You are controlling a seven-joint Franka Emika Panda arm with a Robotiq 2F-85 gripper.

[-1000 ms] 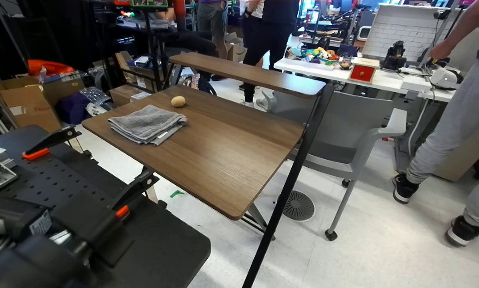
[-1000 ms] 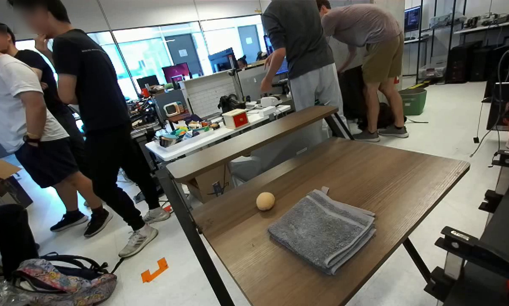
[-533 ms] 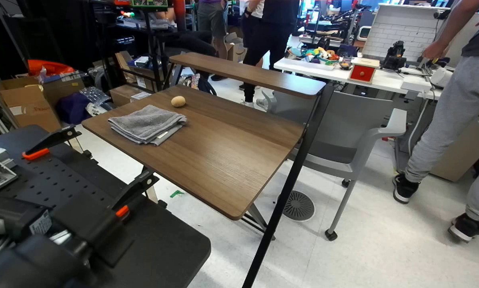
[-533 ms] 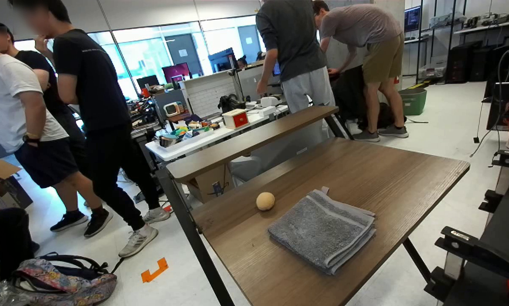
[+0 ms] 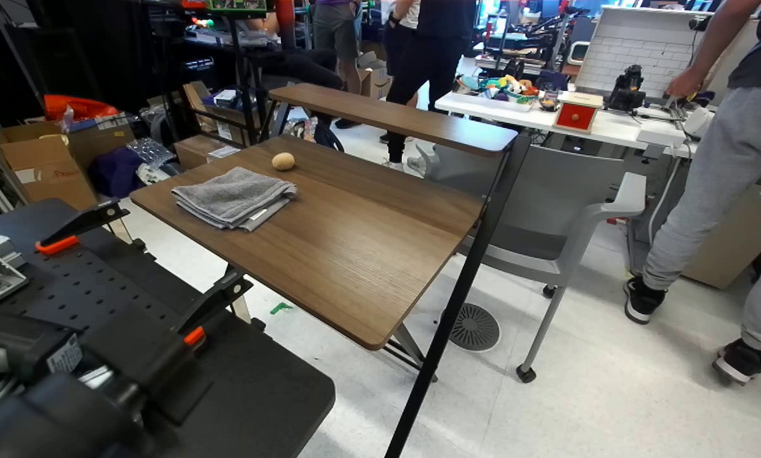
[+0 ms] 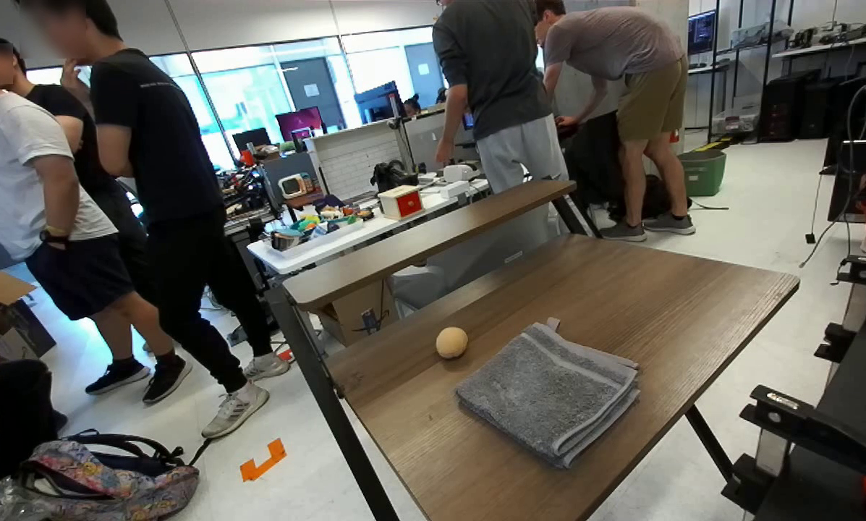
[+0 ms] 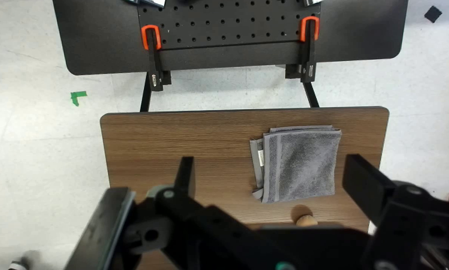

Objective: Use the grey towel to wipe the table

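"Where to find the grey towel (image 7: 303,165)?"

"Lying folded on the brown table (image 7: 145,150), toward one end, near the long edge facing a black worktable (image 7: 100,56)."

"Touching that edge?"

"Set in from it by a strip of wood."

"And the gripper (image 7: 271,163)?"

"Spread, with fingers (image 7: 186,176) well apart, showing the towel between them in the wrist view."

"Room to move?"

"Along the table, plenty: unbroken wood from the towel to the opposite end, in both exterior views."

"Limits?"

"Over the other long edge, a raised plank (image 6: 433,239). Between towel and plank, a round tan object (image 6: 452,342), apart from the cloth. On the worktable side, a gap down to the floor (image 7: 228,90), overhung by two clamps (image 7: 155,63)."

"Containers?"

"On a white table (image 5: 617,127), a red-fronted box (image 5: 573,117) with hidden contents, near a heap of coloured items (image 5: 514,84) too small to name. On the floor, a green bin (image 6: 703,174); cannot make out the contents."
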